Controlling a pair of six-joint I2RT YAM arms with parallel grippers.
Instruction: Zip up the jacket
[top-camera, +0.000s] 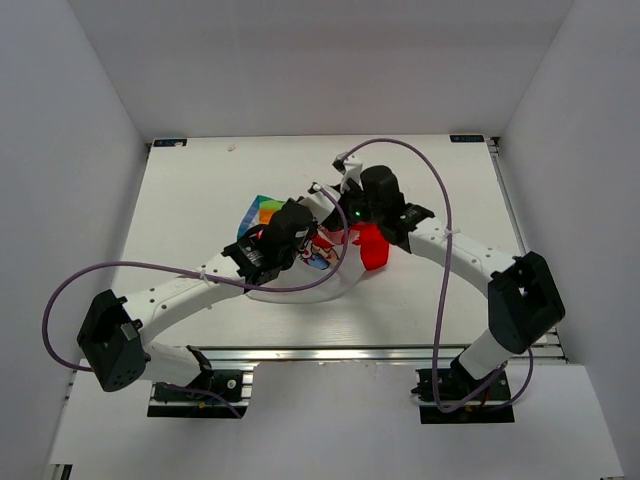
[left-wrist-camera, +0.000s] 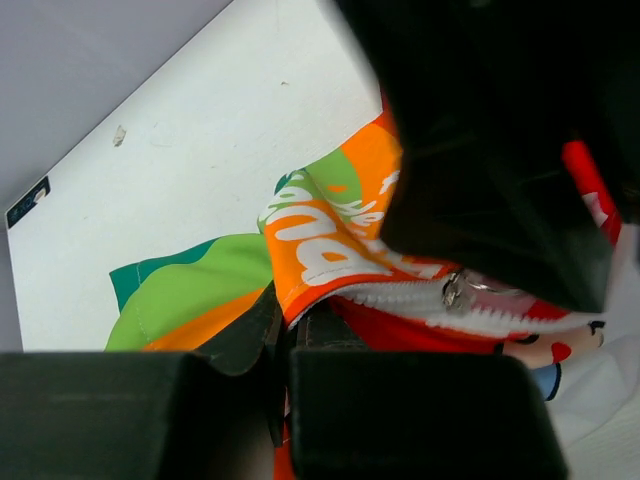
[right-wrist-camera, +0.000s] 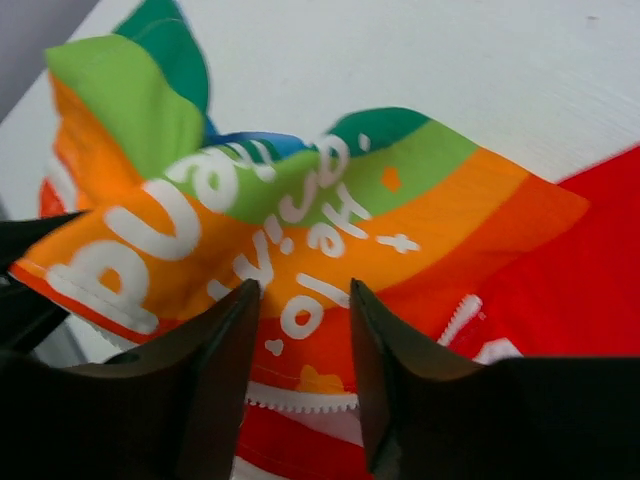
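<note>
White fabric child's jacket (left-wrist-camera: 330, 230), rainbow-hemmed: left gripper (left-wrist-camera: 285, 328) jaws clench that hem; right gripper (right-wrist-camera: 300, 325) jaws' hold unclear. Pulling the silver zip slider (left-wrist-camera: 455, 291) unsecured could bunch fabric.

Over the jacket (top-camera: 262, 212), the left arm (top-camera: 190, 290) and right arm (top-camera: 460, 255) hide most cloth; above its zipper (left-wrist-camera: 400, 296), a blurred dark mass (left-wrist-camera: 500, 150) blocks more.

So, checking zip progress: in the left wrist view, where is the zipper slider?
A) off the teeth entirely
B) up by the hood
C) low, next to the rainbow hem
C: the metal slider sits on the white teeth right beside the orange hem band.
</note>
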